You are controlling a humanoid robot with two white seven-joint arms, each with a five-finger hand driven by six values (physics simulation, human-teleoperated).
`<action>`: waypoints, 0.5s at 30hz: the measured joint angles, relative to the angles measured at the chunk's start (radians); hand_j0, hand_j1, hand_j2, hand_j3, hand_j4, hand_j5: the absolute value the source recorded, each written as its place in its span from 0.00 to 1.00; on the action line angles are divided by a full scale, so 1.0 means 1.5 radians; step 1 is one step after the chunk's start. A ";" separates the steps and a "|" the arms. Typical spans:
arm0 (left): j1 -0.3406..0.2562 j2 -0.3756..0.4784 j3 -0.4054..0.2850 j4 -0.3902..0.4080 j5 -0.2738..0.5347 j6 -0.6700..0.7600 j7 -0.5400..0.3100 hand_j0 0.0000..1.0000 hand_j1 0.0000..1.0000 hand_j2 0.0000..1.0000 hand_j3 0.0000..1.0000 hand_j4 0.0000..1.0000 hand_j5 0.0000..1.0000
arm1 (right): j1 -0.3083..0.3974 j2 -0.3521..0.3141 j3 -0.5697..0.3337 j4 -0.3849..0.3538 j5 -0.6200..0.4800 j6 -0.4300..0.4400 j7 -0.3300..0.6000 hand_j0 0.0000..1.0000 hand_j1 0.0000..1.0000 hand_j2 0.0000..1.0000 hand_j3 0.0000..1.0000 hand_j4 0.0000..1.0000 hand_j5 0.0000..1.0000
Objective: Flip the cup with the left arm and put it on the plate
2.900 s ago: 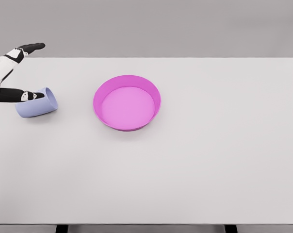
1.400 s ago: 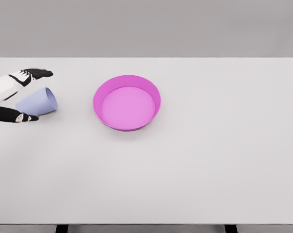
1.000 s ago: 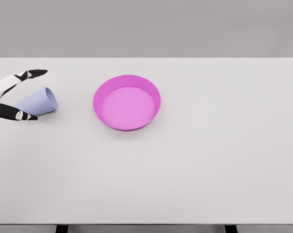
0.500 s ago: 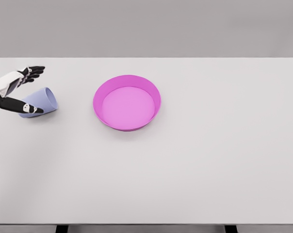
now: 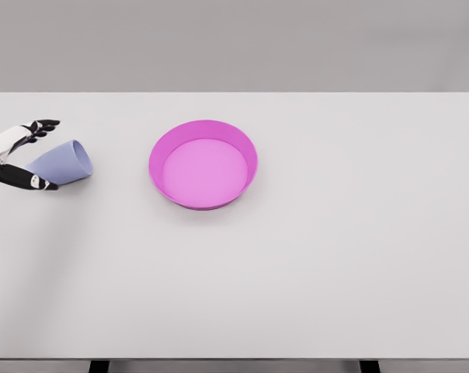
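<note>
Cup (image 5: 61, 162) is lying on its side near the left edge of the tabletop (image 5: 335, 256), open mouth facing right toward the pink plate (image 5: 203, 164), which is sitting well apart from it. The cup is looking like a light, rigid, smooth-walled shell — the sort that is likely to roll or skid if nudged rather than squeezed, and unlikely to deform or break. Taking hold across the tapered body near the closed end, thumb on one side and fingers on the other, seems the soundest grasp, leaving the wrist free to turn it upright.

The left hand (image 5: 17, 153) is bracketing that closed end, fingers (image 5: 42, 126) curling above and the thumb below the wall; whether they are pressing on the cup or only hovering beside it cannot be told. The right hand is not showing.

Compared with half a second ago, the hand is sitting lower and further left with the fingers more curled, and the cup is resting in much the same place.
</note>
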 measured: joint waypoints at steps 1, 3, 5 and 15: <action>0.000 -0.003 -0.001 0.000 -0.004 0.001 0.000 1.00 1.00 1.00 1.00 1.00 1.00 | -0.001 0.000 0.000 0.000 0.000 0.000 0.000 1.00 1.00 1.00 1.00 1.00 1.00; -0.001 -0.006 -0.004 0.000 -0.010 0.002 0.000 1.00 1.00 1.00 1.00 1.00 1.00 | 0.000 0.000 0.000 0.000 0.000 0.000 0.000 1.00 1.00 1.00 1.00 1.00 1.00; -0.002 -0.008 -0.007 0.001 -0.013 0.002 -0.001 1.00 1.00 1.00 1.00 1.00 1.00 | 0.000 0.000 0.000 0.000 0.000 0.000 0.000 1.00 1.00 1.00 1.00 1.00 1.00; -0.044 -0.011 -0.061 0.025 -0.050 0.029 -0.001 1.00 1.00 1.00 1.00 1.00 1.00 | 0.000 0.000 0.000 0.000 0.000 0.000 0.000 1.00 1.00 1.00 1.00 1.00 1.00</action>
